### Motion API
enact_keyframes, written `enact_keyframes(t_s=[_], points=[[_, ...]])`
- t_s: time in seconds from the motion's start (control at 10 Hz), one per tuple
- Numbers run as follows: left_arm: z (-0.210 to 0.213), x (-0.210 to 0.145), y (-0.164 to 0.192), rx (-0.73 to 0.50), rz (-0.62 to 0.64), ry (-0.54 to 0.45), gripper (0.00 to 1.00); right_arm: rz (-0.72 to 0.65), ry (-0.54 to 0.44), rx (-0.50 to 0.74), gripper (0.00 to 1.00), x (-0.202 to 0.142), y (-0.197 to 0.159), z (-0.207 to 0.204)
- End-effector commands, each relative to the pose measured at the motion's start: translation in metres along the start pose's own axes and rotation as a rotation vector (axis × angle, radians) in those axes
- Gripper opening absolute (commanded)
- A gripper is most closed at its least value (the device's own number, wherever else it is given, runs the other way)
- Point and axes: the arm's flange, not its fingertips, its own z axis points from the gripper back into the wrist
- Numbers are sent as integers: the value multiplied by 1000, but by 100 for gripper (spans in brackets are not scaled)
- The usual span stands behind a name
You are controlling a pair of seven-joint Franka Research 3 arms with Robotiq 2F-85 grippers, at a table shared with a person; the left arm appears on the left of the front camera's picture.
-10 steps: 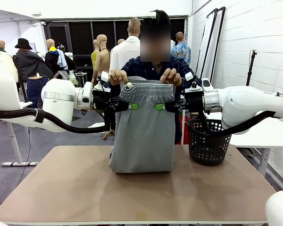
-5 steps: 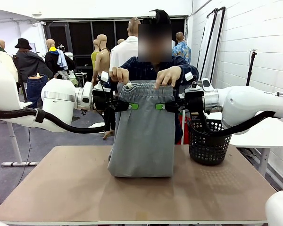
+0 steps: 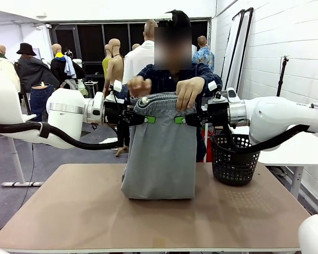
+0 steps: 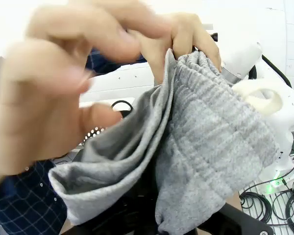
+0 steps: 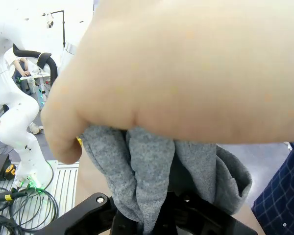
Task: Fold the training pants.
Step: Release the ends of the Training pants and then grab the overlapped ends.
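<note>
The light grey training pants (image 3: 159, 159) hang upright between my arms, their lower fold resting on the table (image 3: 69, 211). My left gripper (image 3: 147, 119) is shut on the cloth's left edge just below the waistband, and my right gripper (image 3: 179, 120) is shut on the right edge at the same height. A person across the table grips the gathered waistband with one hand, the other raised just above it. In the left wrist view the grey cloth (image 4: 206, 147) drapes over my fingers beside the person's blurred hand (image 4: 54, 98). In the right wrist view a hand (image 5: 186, 73) bunches the cloth (image 5: 147, 171) close to the camera.
A black mesh basket (image 3: 233, 161) stands on the table's right side, just right of the pants and under my right arm. The near half of the tan tabletop is bare. The person stands directly behind the pants.
The person's picture-left hand lifted off the waistband, the picture-right one coming down over its front and bunching it. Both arms and grippers stayed in place.
</note>
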Motion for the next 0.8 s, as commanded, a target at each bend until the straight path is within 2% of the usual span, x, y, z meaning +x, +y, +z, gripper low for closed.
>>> enact_keyframes(t_s=[0.0, 0.7], points=[[0, 2, -1, 0, 2, -10, 0, 15, -1, 1, 0, 4, 3, -1], [0, 2, -1, 0, 2, -10, 0, 15, -1, 1, 0, 4, 3, -1]])
